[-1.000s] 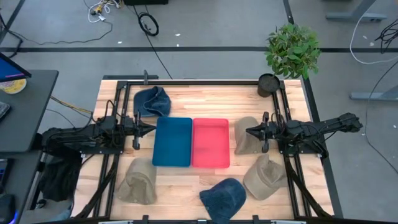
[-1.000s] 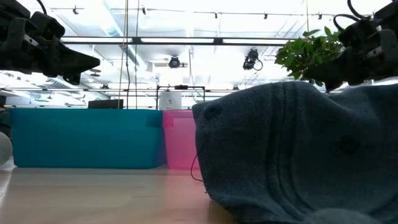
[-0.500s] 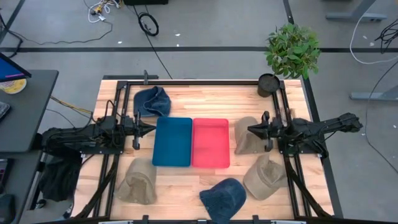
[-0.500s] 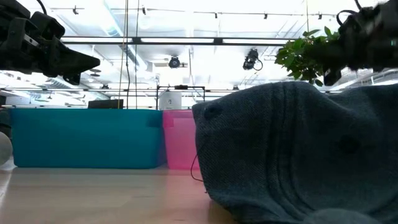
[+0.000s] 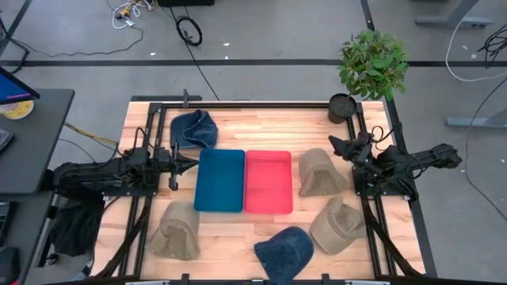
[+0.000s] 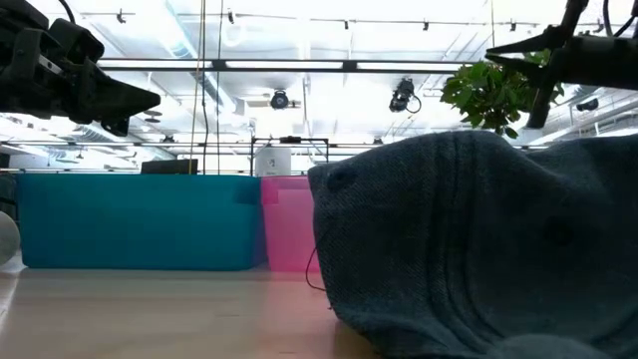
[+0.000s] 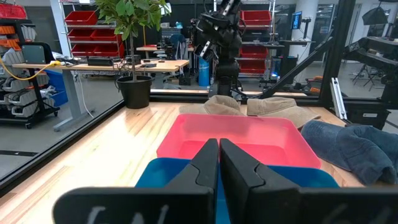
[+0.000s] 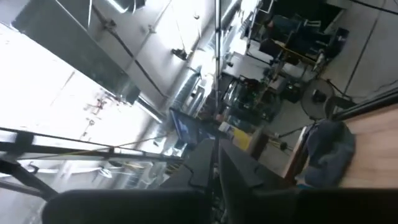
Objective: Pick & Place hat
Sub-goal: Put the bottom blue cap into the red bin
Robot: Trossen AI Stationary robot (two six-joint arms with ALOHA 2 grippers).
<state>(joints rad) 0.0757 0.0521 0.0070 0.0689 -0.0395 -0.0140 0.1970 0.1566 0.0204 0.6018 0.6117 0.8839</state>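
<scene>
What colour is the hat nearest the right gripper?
Tan, or khaki. That hat lies beside the pink tray; the high view shows it best.

The left arm reaches in across the table's left edge, its wrist level. The left gripper (image 5: 184, 164) points toward the table's middle, and in the left wrist view its two dark fingers (image 7: 202, 163) are pressed together with no gap.

The right arm reaches in from the table's right edge, its forearm angled toward the far right corner and its wrist tipped upward. The right gripper (image 5: 337, 146) hangs in the air above the table, fingers (image 8: 231, 163) closed against each other; in the low view it appears high up.
</scene>
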